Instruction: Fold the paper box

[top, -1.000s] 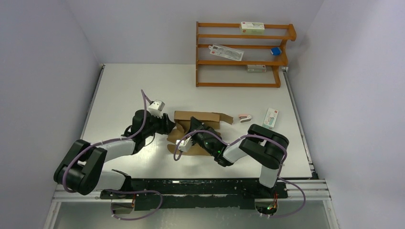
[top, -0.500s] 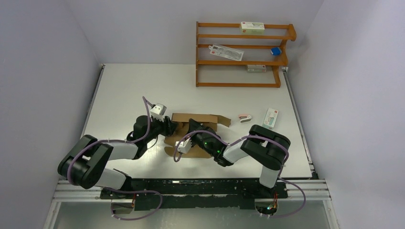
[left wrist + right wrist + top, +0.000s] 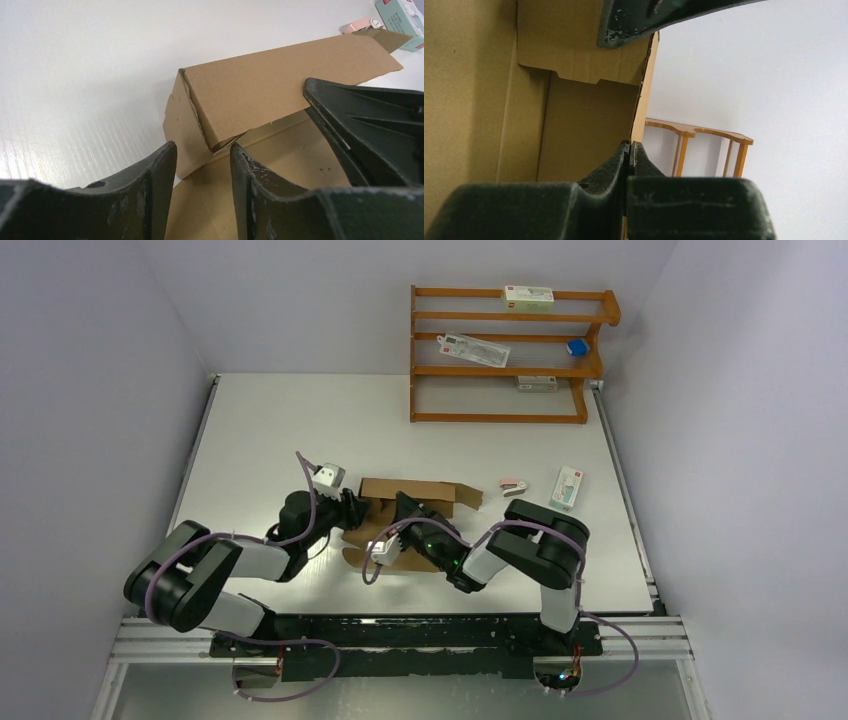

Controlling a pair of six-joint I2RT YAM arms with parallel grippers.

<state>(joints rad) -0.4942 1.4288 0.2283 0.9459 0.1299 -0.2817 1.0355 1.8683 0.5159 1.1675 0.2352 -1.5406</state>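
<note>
The paper box (image 3: 412, 488) lies on the table (image 3: 300, 420), well in front of the wooden rack (image 3: 510, 355), on the side of the rack that faces my arms. It is brown and only half folded. One long wall stands up, and the flat part lies open on the side away from the rack.

My left claw (image 3: 352, 508) is at the end of the box that is farther from the rack. Its fingers (image 3: 160, 165) stand apart, and the corner of the box shows in the gap between them. I cannot tell if they touch it.

My right claw (image 3: 404, 504) sits inside the open box, on the side of the standing wall away from the rack. Its fingers (image 3: 609, 165) are pressed tight together, with their tips right at the edge of a cardboard wall.

A small pink thing (image 3: 513, 486) and a white carton (image 3: 568, 486) lie on the table in front of the rack, below its right half.
</note>
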